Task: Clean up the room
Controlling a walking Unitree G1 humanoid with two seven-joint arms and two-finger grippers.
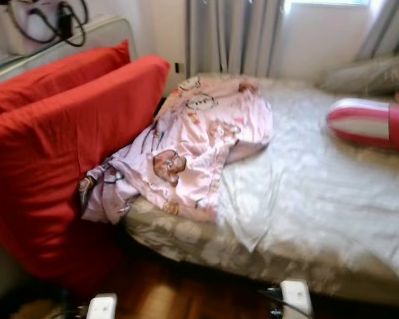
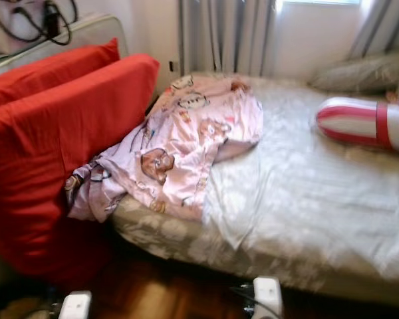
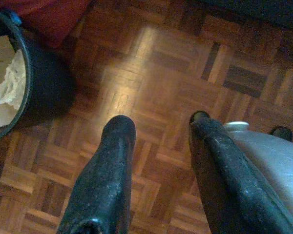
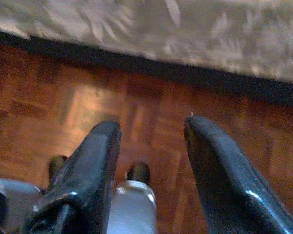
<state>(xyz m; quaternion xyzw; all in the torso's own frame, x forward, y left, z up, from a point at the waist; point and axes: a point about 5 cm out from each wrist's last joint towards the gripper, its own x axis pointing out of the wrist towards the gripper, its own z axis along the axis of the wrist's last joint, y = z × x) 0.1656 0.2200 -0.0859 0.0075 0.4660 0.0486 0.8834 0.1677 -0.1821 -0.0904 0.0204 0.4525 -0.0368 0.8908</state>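
Observation:
A crumpled pink blanket [image 1: 186,149] printed with cartoon bears lies bunched on the left part of the bed [image 1: 332,199], spilling over its side. A folded red mattress leans against the wall left of the bed. A red-and-white striped bolster [image 1: 372,123] lies at the bed's far right, with a grey pillow [image 1: 369,73] behind it. My left gripper [image 3: 158,126] hangs open over the parquet floor [image 3: 166,73]. My right gripper [image 4: 151,126] hangs open above the floor beside the bed's patterned skirt [image 4: 185,34]. Nothing is between either pair of fingers.
A dark bin [image 3: 24,87] with pale crumpled material inside stands on the floor near the left gripper. Curtains [image 1: 229,36] hang behind the bed under a bright window. Cables [image 1: 53,23] hang on the wall above the mattress.

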